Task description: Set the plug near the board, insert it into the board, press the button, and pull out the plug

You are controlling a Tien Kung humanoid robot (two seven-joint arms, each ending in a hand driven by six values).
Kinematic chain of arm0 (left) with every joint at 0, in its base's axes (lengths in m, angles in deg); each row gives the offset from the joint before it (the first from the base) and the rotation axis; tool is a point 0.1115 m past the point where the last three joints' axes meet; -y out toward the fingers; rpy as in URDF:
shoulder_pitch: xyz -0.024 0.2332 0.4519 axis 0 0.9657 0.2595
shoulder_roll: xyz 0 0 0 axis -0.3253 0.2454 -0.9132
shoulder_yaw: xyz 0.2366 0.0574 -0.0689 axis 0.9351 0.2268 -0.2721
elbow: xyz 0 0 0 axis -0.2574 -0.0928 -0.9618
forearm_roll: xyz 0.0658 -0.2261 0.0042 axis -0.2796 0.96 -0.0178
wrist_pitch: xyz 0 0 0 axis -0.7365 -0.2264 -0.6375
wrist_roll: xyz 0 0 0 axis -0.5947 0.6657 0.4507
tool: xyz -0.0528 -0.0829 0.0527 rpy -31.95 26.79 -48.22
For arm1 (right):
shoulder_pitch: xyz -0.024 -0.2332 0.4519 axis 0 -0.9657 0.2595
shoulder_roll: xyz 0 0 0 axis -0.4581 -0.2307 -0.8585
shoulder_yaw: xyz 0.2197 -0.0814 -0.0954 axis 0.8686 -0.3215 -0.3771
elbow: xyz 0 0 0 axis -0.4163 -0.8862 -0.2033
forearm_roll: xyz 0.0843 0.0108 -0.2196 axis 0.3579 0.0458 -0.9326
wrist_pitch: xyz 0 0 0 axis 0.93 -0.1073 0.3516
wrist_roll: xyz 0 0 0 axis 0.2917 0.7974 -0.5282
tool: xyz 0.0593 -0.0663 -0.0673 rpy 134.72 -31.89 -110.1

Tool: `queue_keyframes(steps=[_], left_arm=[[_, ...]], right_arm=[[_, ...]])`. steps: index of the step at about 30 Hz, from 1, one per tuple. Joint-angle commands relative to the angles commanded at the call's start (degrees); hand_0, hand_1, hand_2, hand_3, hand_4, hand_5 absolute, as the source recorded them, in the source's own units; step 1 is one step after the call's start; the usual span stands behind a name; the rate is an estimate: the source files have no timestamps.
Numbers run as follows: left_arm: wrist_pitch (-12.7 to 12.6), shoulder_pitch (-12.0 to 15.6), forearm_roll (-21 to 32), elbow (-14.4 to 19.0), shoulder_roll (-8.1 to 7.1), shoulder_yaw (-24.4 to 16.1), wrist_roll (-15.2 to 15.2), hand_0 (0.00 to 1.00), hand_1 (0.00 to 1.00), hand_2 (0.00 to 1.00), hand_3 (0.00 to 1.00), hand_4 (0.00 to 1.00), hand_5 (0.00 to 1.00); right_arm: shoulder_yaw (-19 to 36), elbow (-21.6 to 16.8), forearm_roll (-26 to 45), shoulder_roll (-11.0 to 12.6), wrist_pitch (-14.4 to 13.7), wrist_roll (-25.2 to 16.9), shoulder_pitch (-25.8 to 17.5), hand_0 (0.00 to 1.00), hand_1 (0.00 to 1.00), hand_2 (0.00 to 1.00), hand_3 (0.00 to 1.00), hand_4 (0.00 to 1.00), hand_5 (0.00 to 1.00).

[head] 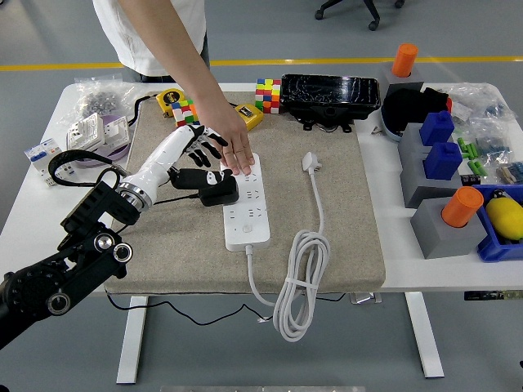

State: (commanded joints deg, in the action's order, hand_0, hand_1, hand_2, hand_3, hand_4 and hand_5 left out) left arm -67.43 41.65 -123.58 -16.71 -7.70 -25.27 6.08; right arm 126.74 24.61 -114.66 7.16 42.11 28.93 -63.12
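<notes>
Head view: board (246, 203) is a white multi-socket power strip lying lengthwise on the tan mat (343, 212), near the middle of the counter (384, 273). Its white cable (298, 282) runs off the near end, hangs past the counter's near edge and loops back up in a bundled coil. The cable's white plug head (310, 161) lies on the mat right of the board, apart from it.

Plug (214, 186) is a black adapter block sitting at the board's left edge, roughly mid-length. A thin black lead runs left from it. Can't tell if its pins are seated; its body hides the sockets beneath.

Left hand (194, 147) is raised over the mat, just left of the board's far end, fingers (214, 140) spread and loose, holding nothing. Right arm not visible.

A person's hand (231, 147) presses flat on the board's far end, arm coming in from the top. It overlaps the robot's fingertips, so contact between them is unclear.

No readable text on the board or plug. The board's button is visible at its near end.
</notes>
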Motion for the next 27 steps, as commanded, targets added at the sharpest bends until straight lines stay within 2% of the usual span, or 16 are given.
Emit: queue_keyframes(steps=[5,6,12,17,18,23,24,27], left_arm=[[3.64,-0.62,-1.53,-2.44,0.35,0.71,-2.93,0.716,0.731,0.703,0.694,0.998,0.261],[4.01,-0.74,-1.69,-2.87,0.41,0.9,-3.22,0.76,0.771,0.746,0.766,0.998,0.284],[5.03,-1.72,-1.75,-5.39,0.96,2.56,-4.36,0.75,0.749,0.739,0.768,0.998,0.273],[4.84,-2.8,-0.79,-7.12,1.46,4.51,-4.26,0.75,0.749,0.739,0.768,0.998,0.273],[4.68,-2.98,-0.59,-7.36,1.56,4.82,-4.19,0.655,0.594,0.577,0.584,0.867,0.126],[4.52,-4.27,1.01,-8.78,2.2,6.72,-4.27,0.655,0.594,0.577,0.584,0.867,0.126],[4.35,-4.52,1.45,-9.2,2.36,7.09,-4.17,0.532,0.493,0.538,0.562,0.738,0.102],[3.54,-5.08,2.25,-10.28,2.72,8.04,-3.69,0.532,0.493,0.538,0.562,0.738,0.102]], right_arm=[[0.26,0.02,-0.05,0.01,0.01,0.01,-0.02,0.743,0.714,0.716,0.728,0.993,0.656],[0.26,0.04,-0.03,0.01,0.02,0.02,-0.01,0.742,0.713,0.716,0.727,0.992,0.655],[0.23,0.01,-0.04,-0.01,0.02,0.01,-0.01,0.744,0.712,0.715,0.726,0.992,0.655],[0.1,-0.08,-0.02,0.08,-0.01,-0.02,0.01,0.744,0.712,0.715,0.726,0.992,0.655],[0.07,-0.11,-0.01,0.11,-0.03,-0.04,0.03,0.743,0.714,0.715,0.726,0.992,0.654],[-0.07,-0.1,-0.01,0.18,-0.01,-0.02,0.14,0.743,0.714,0.715,0.726,0.992,0.654],[-0.09,-0.08,-0.01,0.17,-0.01,-0.01,0.16,0.742,0.714,0.715,0.725,0.992,0.654],[-0.17,-0.1,0.01,0.22,0.0,0.0,0.17,0.742,0.714,0.715,0.725,0.992,0.654]])
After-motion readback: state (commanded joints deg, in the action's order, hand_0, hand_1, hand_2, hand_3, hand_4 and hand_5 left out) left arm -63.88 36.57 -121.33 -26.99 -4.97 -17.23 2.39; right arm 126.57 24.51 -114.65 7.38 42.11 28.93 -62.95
